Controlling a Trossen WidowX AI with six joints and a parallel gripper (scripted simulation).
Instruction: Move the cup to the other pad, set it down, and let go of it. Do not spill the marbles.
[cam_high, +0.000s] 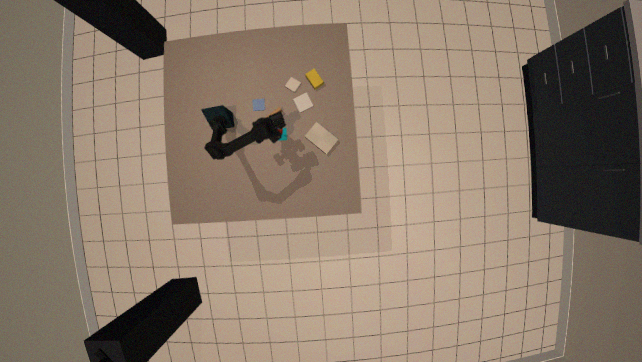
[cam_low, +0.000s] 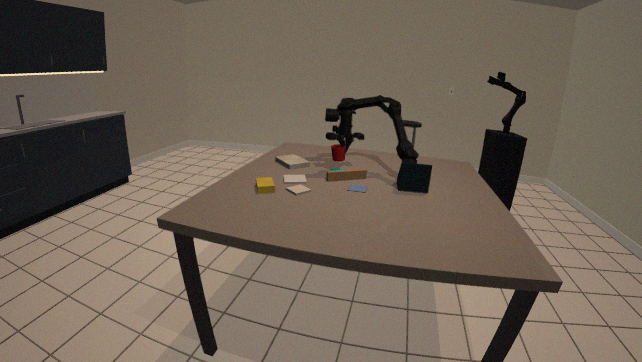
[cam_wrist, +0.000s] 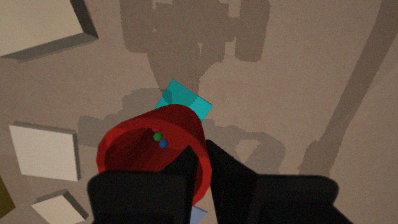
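Red cup (cam_wrist: 150, 150) is clamped at its rim by the claw (cam_wrist: 200, 155), above the teal pad (cam_wrist: 184, 100). White slabs (cam_wrist: 45, 151) lie nearby on the table (cam_wrist: 300, 75).

So the red round plastic cup (cam_wrist: 150, 150) is up off the table, upright, its rim wall pinched between the black gripper (cam_wrist: 200, 165) fingers at about 4 o'clock. Two small marbles, one green (cam_wrist: 158, 136) and one blue (cam_wrist: 163, 144), sit touching inside it. The flat teal square pad (cam_wrist: 186, 100) peeks out at the cup's 1 o'clock, partly covered by it.
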